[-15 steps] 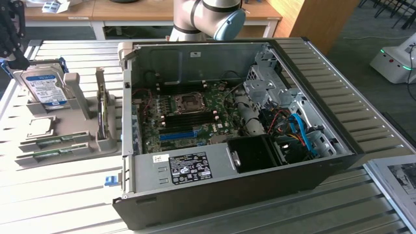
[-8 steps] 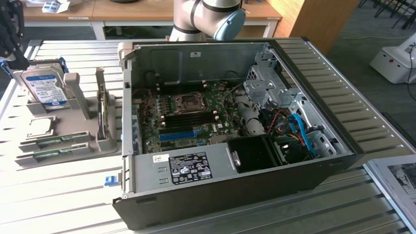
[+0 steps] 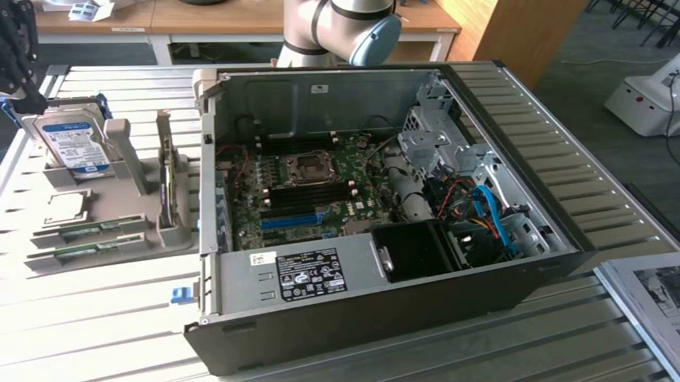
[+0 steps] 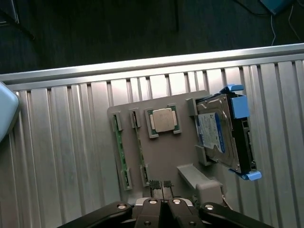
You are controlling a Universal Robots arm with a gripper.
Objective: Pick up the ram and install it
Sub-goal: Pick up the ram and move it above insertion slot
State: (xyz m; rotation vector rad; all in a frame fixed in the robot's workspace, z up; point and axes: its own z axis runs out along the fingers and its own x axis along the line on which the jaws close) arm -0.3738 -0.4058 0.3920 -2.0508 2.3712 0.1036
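Two ram sticks, thin green boards, lie side by side in grooves of a grey holder tray (image 4: 166,156); one ram stick (image 4: 120,152) is nearer the tray's edge and the other ram stick (image 4: 139,145) lies beside it. In the exterior view the ram sticks (image 3: 91,229) sit at the tray's near end, on that view's left. My gripper (image 4: 160,184) hangs above the tray, fingers shut together with nothing between them. It is the dark shape (image 3: 21,79) at the exterior view's upper left.
On the same tray are a CPU (image 4: 162,119) and a silver hard drive (image 4: 221,135) in blue rails. An open computer case (image 3: 383,318) fills the slatted table's middle, its motherboard (image 3: 302,187) exposed. The arm's joint (image 3: 351,28) is behind the case.
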